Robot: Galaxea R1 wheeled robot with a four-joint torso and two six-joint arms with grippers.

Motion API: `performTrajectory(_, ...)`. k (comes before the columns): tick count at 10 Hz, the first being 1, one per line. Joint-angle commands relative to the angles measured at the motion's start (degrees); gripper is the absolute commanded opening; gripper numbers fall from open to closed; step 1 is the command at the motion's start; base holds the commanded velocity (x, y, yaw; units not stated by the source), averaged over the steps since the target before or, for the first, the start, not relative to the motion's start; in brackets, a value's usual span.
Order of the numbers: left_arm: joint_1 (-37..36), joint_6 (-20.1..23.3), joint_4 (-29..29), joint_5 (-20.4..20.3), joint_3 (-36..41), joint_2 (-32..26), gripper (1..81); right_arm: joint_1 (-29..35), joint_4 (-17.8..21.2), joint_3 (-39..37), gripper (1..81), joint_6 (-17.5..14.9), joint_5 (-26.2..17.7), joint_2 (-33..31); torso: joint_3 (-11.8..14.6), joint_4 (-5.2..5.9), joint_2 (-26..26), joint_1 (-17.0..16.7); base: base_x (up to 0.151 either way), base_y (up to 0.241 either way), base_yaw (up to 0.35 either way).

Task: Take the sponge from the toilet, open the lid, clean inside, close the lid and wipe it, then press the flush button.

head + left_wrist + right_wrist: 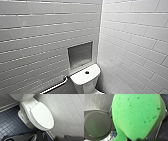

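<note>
Right gripper looks clamped on green sponge point(136, 116); lid point(41, 116) lies shut on toilet point(24, 118). Judgement: hold grip firm, present sponge's flat face squarely.

Two white tiled walls point(37, 32) meet at a vertical corner. A rectangular metal-lined niche point(80, 55) is recessed into the left-hand wall near that corner. A chrome grab bar point(57, 86) is mounted below the niche, running diagonally. The floor point(7, 125) consists of small dark blue square tiles with pale grout, bordered by a light baseboard point(8, 105).
</note>
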Motion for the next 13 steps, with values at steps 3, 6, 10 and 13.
performTrajectory(3, -24.54, -0.36, -17.54, 11.73, 6.57, -0.36, 81.1, 0.72, -0.6, 0.42, 1.0, 0.33, -1.26, 0.09, -0.02, 0.0, 0.02, 0.0, 0.0, 0.0, 0.0)
performTrajectory(6, -33.95, -3.08, -19.39, 15.96, 5.43, 2.81, 81.1, 0.99, -0.6, -0.47, 1.0, 0.33, -1.25, 0.79, -1.25, 0.0, 0.05, 0.05, 0.0, 0.0, 0.0)
performTrajectory(10, -41.6, -8.0, -19.3, 17.02, 1.47, 7.82, 81.1, 1.34, -0.6, -0.38, 1.0, 0.33, -1.25, 0.96, -3.1, 0.0, 0.09, 0.09, 0.0, 0.0, 0.0)
performTrajectory(13, -45.39, -10.64, -19.3, 17.02, -2.29, 12.56, 81.1, 1.17, -0.51, -0.38, 1.0, 0.33, -0.74, 1.14, -4.93, 0.0, 0.13, 0.13, 0.0, 0.0, 0.0)
